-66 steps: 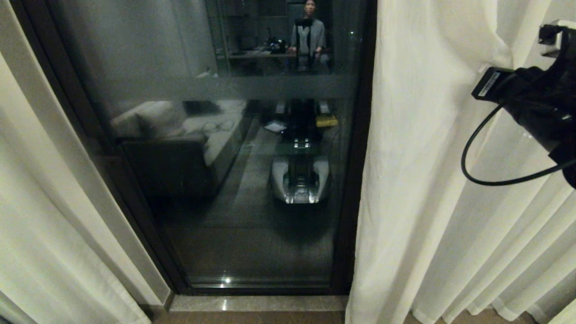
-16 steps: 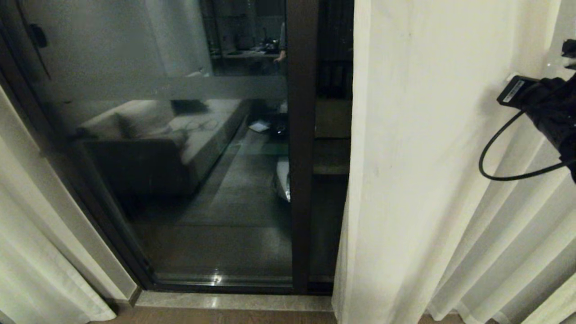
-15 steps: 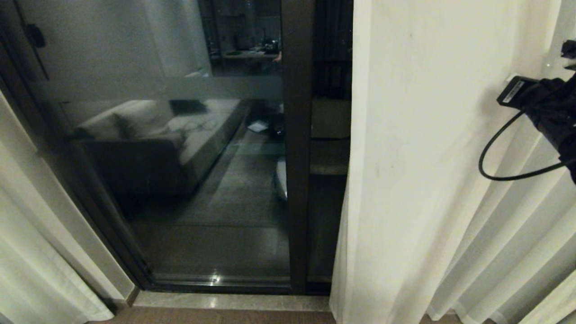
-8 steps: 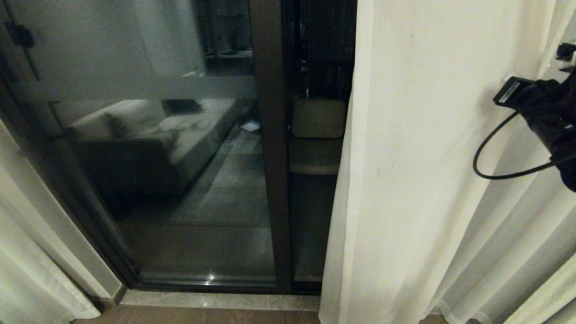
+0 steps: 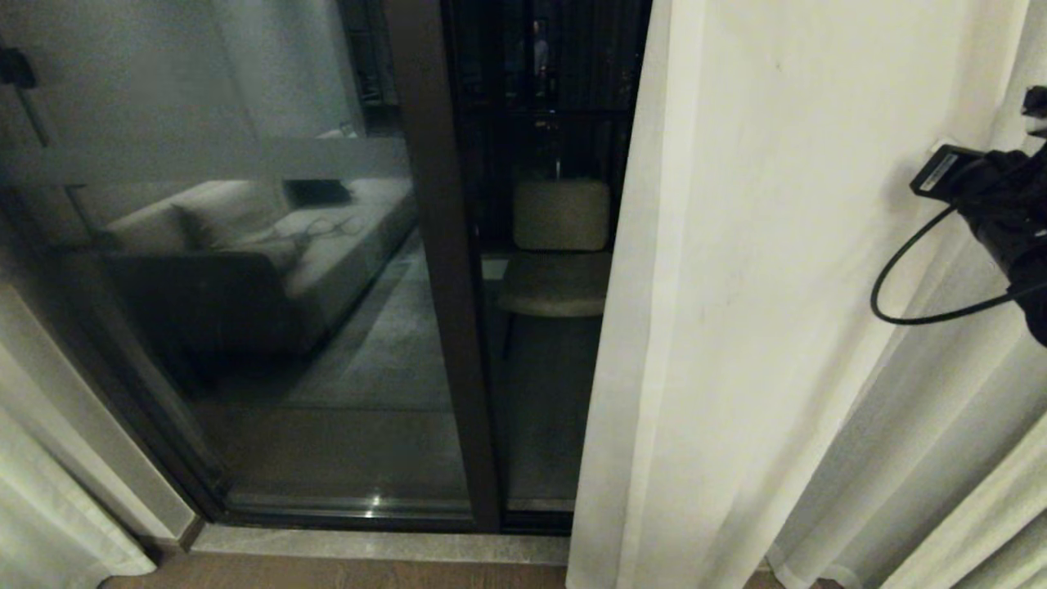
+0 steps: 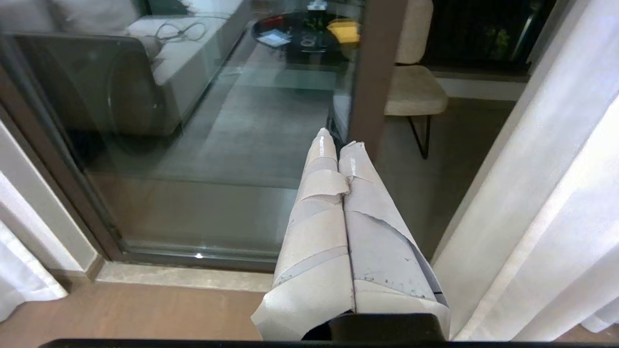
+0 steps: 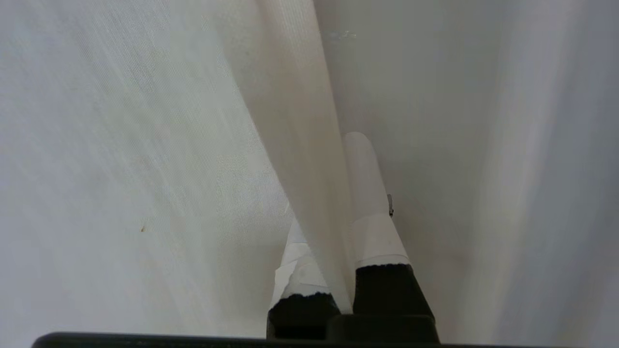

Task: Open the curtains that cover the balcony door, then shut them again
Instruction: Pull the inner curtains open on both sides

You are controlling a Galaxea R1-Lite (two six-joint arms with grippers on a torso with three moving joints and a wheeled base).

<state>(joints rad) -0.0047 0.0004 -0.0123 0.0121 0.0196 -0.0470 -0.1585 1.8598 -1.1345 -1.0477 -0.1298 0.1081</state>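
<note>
Unreadable white label [image 5: 937, 171] on right arm beside the curtains [image 5: 736, 286]

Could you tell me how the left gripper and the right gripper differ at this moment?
The left gripper holds nothing and points at the balcony door; the right gripper is pinched on a fold of the curtains. The left is out in front of the glass; the right is pressed in among the fabric. Both are shut, with tape-wrapped fingers.

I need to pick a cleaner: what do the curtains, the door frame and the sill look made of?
Curtains: woven cream fabric, matte; the weave shows in the right wrist view. Balcony door frame: smooth dark brown, probably coated metal; glass reflective, with a frosted band. Sill: pale polished stone or tile, seemingly.
</note>
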